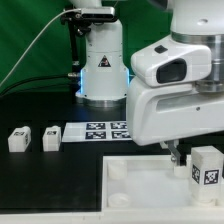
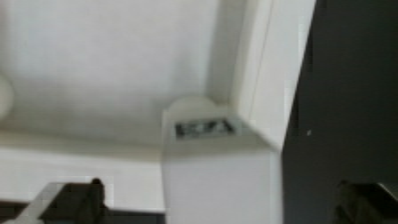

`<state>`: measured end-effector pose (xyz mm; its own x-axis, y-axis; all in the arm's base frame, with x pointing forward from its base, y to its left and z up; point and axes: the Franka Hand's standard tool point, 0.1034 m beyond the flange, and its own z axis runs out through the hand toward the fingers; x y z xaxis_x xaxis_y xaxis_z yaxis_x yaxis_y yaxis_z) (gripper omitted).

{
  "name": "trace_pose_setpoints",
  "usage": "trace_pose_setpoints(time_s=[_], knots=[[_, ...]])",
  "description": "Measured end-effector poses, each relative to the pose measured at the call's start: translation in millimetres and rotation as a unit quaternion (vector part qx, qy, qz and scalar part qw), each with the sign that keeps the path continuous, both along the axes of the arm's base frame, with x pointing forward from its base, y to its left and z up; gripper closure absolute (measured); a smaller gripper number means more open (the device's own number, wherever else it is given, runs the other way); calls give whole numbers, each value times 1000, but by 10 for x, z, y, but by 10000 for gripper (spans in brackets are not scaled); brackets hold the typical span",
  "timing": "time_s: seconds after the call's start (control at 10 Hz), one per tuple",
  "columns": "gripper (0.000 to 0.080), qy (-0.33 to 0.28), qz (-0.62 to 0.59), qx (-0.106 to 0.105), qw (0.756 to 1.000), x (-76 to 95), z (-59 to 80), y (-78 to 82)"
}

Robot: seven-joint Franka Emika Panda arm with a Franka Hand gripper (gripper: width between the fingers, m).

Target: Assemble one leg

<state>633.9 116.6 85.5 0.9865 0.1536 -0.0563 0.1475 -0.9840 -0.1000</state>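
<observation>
Gripper (image 2: 222, 203) is open: fingers (image 2: 71, 202) stand apart, with a clear gap on each side of the leg (image 1: 207, 166), no clamp and no contact seen

Leg stands upright at the exterior view's right, at the near right corner of the big white tray-like piece (image 1: 140, 186). Tag faces the camera. Can't tell if the foot is fully seated in the corner or only resting there

Key relation: the leg's long axis is vertical and in line with the gripper's approach. In the wrist view it runs from between the fingers out to the tray corner. Leg is centred between the jaws, so gripping it only needs a straight close, no sideways shift

Edges: tray rim (image 2: 240, 60) runs close along two sides of the leg. Black table (image 1: 40, 190) drops off just past it on the right. Little room low down, open room straight up

Likely step: gripping this leg at the corner

Two spare legs (image 1: 18, 139) (image 1: 50, 137) sit well apart at the exterior view's left, with the marker board (image 1: 105, 130) between them and the arm
</observation>
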Motion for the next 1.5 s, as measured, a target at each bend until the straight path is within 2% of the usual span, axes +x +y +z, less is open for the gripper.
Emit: trace_pose_setpoints(time_s=[0.2,0.3,0.4,0.5,0.6,0.8,0.9,1.1,1.2,1.4,1.5], knots=[[161,-8,-2,-1,1000,-17,-57,3],[346,-8,-3,-1,1000,-14,-54,-3],[346,-8,-3,-1,1000,-14,-56,-3],[481,-8,-3,-1,1000,-13,-58,-13],[505,-8,-3,-1,1000,-13,-60,-18],[505,-6,-27,-3,1000,-13,-61,-21],[505,-2,-80,-6,997,-10,-63,-26],[505,15,-269,-13,963,2,-63,-48],[505,28,-376,-15,926,2,-61,-64],[505,55,-554,-1,831,-14,-85,-114],[505,55,-585,-5,809,-36,-83,-90]])
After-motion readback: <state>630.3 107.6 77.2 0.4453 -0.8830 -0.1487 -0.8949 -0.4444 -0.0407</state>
